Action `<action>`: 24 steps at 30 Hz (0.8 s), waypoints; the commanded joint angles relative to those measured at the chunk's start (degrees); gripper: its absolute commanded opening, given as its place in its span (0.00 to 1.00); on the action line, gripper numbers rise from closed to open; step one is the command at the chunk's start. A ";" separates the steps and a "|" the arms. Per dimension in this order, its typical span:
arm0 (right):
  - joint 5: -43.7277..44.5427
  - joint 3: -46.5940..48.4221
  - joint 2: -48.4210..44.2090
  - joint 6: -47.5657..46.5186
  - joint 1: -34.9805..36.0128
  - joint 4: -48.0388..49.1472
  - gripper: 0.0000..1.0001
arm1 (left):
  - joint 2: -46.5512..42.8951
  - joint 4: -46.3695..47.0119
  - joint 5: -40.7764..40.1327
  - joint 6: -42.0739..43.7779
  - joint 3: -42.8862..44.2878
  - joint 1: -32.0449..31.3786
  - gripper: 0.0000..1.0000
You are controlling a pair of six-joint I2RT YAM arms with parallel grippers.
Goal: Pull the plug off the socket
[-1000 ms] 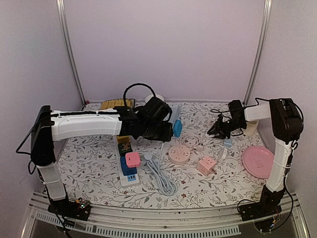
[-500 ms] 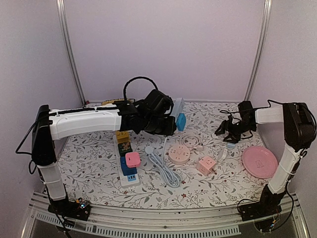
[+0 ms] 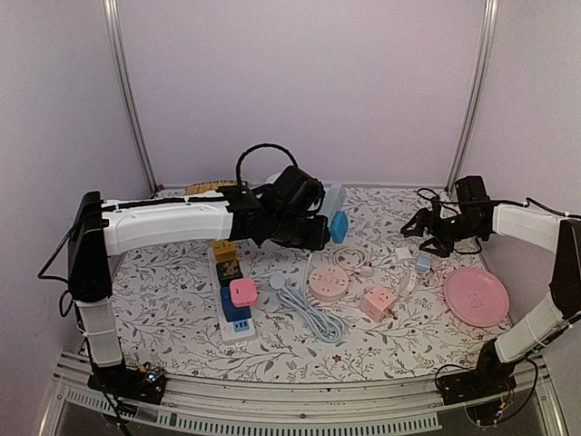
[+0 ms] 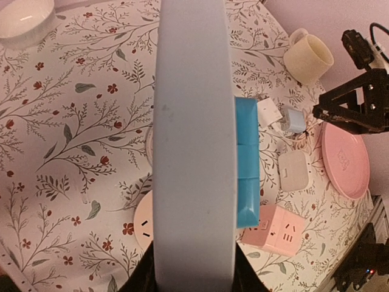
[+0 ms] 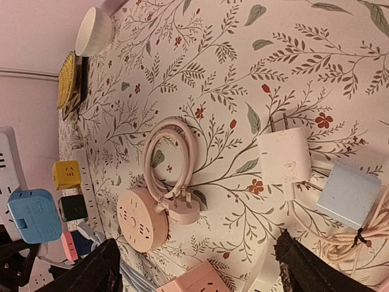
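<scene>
Step in hand: hold-and-present, pull not yet done. The power strip (image 3: 332, 196) is clamped by the left gripper (image 3: 314, 229) and held raised over the table (image 3: 172, 318), back centre. In the left wrist view dark finger parts are seen on either side of the strip's near end. The blue plug (image 4: 246, 163) is seated in the strip's right face with no gap seen, so the task's thing is up in the air, not on the table. The right gripper (image 5: 196, 243) is spread wide with nothing between its fingers, and is parked well apart from the plug, off to the right, near the pink plate (image 3: 474, 295) and behind it. Next move, as judged: the right arm is to be brought back left to the plug and the fingers closed across the blue body. The plug is then to be drawn straight out along its pins while the strip is braced by the left arm. A skewed pull is likely to bind the pins or twist the strip in the grip. Versus 1 s ago: strip and plug are carried slightly higher and further right. The right gripper is withdrawn from nearer the centre towards the right wall. The grey cable (image 3: 313, 316) on the table is dragged rightwards.
</scene>
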 commanded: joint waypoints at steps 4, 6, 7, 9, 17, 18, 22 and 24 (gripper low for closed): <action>-4.27 0.49 -3.67 0.54 1.86 -0.05 0.90 | -0.01 5.02 2.21 0.10 2.00 -0.02 0.00; -5.67 0.25 -5.17 1.28 3.13 1.64 0.91 | -0.24 5.87 2.79 -0.05 1.77 -0.03 0.00; -6.53 -0.14 -6.01 2.05 3.74 2.90 0.91 | -0.47 6.45 3.13 -0.11 1.54 0.01 0.00; -8.37 -0.89 -7.63 4.10 5.29 6.72 0.92 | -1.27 8.10 4.12 -0.41 0.61 0.02 0.00; -15.88 -5.14 -12.60 11.75 9.39 21.93 0.94 | -5.51 20.19 13.21 -2.11 -5.17 0.79 0.00; -16.65 -5.84 -13.01 12.67 9.71 23.80 0.94 | -5.98 22.25 14.78 -2.72 -6.09 0.96 0.00; -17.55 -7.08 -13.97 15.32 11.73 28.75 0.94 | -8.02 28.76 19.62 -3.75 -9.29 1.46 0.00; -17.87 -7.38 -13.94 15.74 12.56 30.15 0.94 | -8.83 31.55 21.60 -4.18 -10.53 1.76 0.00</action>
